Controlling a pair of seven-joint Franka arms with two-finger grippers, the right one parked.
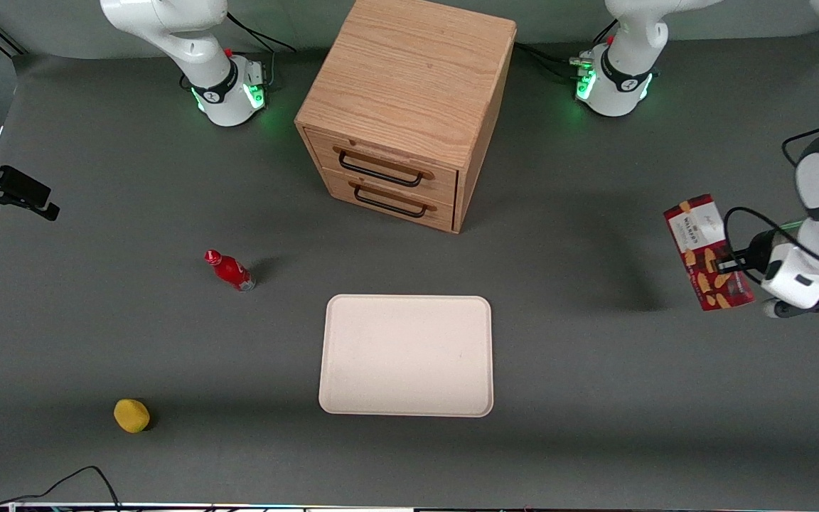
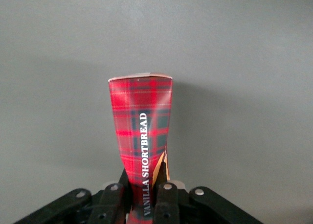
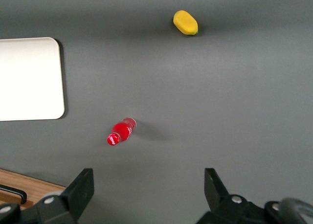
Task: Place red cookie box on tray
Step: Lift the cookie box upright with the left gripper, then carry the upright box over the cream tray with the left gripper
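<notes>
The end effector (image 1: 726, 264) is clamped on the red cookie box (image 1: 707, 252), which is held clear above the counter (image 1: 594, 355) at the working arm's end, well apart from the tray (image 1: 406, 354). In the wrist view the fingers (image 2: 166, 194) pinch the carton's narrow plaid side low on its length, and the carton (image 2: 142, 136) appears squeezed and slightly twisted at the grip, with a flap or seam gaping beside the fingers. Judged risks: the thin carton may buckle further or pivot in the grip during the carry, and a tilted release could leave one end on the tray's low rim. The red bottle (image 1: 230, 270), yellow lemon-like object (image 1: 131, 415) and wooden drawer cabinet (image 1: 402, 114) stand apart from the likely path.
</notes>
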